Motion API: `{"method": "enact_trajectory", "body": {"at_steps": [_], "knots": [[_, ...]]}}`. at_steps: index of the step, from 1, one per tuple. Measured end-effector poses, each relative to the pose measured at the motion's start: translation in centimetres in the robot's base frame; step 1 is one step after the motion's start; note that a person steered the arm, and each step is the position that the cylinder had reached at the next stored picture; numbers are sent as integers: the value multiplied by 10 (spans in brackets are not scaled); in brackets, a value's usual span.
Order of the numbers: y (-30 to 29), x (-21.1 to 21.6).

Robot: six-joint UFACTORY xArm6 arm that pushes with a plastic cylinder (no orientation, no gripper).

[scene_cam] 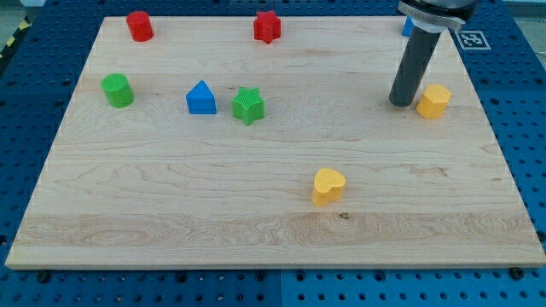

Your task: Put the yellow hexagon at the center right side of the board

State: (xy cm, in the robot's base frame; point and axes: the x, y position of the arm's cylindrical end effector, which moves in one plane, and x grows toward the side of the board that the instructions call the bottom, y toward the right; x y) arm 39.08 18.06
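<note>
Tip parked beside the yellow hexagon at the board's right

Scanning left to right, you are seeing a yellow heart (pixel 328 186) sitting near, then my tip (pixel 399 104) resting just left of the yellow hexagon (pixel 434 101); the rod is grasping nothing, only pushing, and the hexagon is lying far-right, probably needing a nudge nearer.

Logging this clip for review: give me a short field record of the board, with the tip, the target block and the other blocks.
tip: my tip on the board, just left of the yellow hexagon, contact unclear
target position: upper right
yellow heart: lower centre
red cylinder: top left
red star: top centre
green cylinder: left
blue block and green star: left of centre
blue piece: mostly hidden behind rod
</note>
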Motion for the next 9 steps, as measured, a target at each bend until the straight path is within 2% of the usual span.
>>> {"method": "enact_trajectory", "body": {"at_steps": [9], "knots": [[33,12]]}}
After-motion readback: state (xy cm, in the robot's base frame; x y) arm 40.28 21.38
